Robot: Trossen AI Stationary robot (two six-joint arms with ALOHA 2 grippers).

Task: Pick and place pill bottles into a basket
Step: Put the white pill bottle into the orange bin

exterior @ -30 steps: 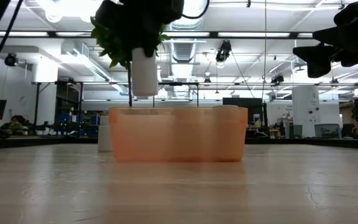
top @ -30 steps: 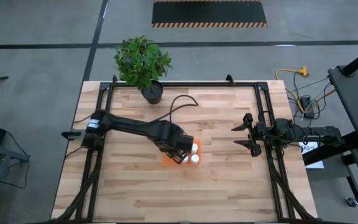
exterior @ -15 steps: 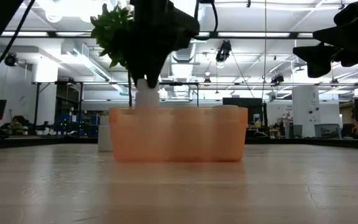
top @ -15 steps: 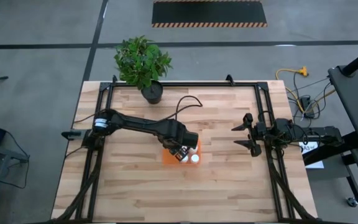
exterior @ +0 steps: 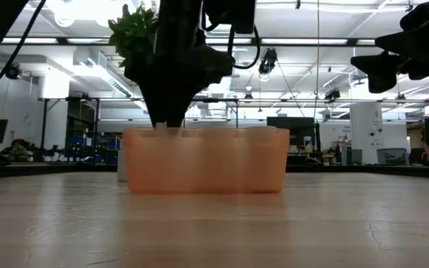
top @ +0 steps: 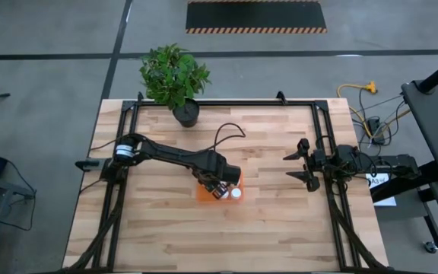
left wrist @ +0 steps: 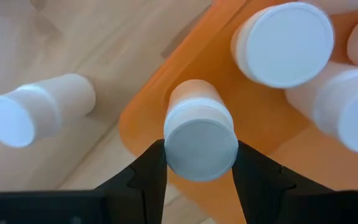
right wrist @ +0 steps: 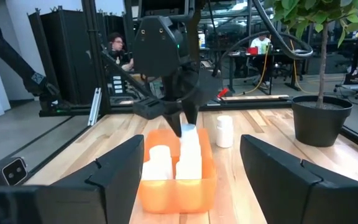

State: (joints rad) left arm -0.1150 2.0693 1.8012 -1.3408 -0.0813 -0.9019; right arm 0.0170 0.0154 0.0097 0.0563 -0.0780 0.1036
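Note:
The orange basket (top: 206, 192) stands mid-table; it also shows in the low view (exterior: 207, 160) and the right wrist view (right wrist: 176, 180). My left gripper (top: 217, 183) reaches down into it, shut on a white pill bottle (left wrist: 201, 134). At least three more white bottles (left wrist: 283, 43) (left wrist: 353, 106) stand upright in the basket. Another bottle (left wrist: 36, 109) stands on the wood just outside it, and shows in the right wrist view (right wrist: 224, 130). My right gripper (top: 299, 164) is open and empty at the table's right side. My left gripper pinches the bottle at its cap end (left wrist: 174, 146) between its two fingers (left wrist: 151, 165), one on each side. The fingers come from above, pointing down. The bottle is upright inside the basket, near a corner; its base is hidden by the bottle itself.
A black pot with a green plant (top: 185, 113) stands at the table's far edge, left of centre. Black frame rails (top: 120, 152) run along both sides. Bare wood lies near the front edge (top: 219, 236).
My left gripper has gone down with the bottle, from above the basket's rim to inside the basket, still shut on it. The basket has slid a little toward the table's left.

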